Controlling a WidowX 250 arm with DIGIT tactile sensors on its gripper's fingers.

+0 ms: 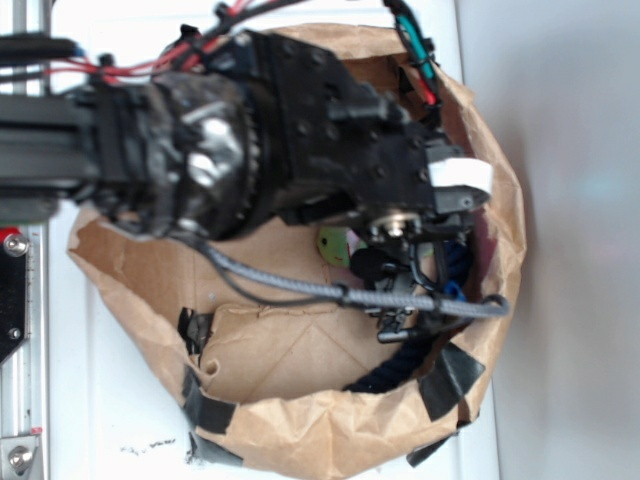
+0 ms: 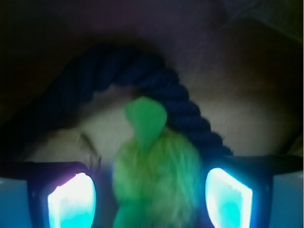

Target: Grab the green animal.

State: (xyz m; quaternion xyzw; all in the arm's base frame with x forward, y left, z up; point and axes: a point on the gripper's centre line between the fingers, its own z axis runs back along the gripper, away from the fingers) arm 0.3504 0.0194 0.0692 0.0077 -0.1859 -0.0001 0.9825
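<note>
A robotics lab setup: a black robot arm (image 1: 290, 140) with exposed red wiring (image 1: 190, 50) reaches into a taped brown paper bag (image 1: 300, 420) on a white surface (image 1: 560, 300), beside a bolted aluminium rail (image 1: 20, 350) (mounting hardware visible).

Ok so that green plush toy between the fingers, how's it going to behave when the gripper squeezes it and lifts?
The green animal looks fuzzy and soft, so it will probably squash rather than resist. It seems light for its size, and the pile should hardly slip. Its flipper lies against the dark rope, so the rope may drag slightly. The gripper straddles it, jaws apart.
</note>
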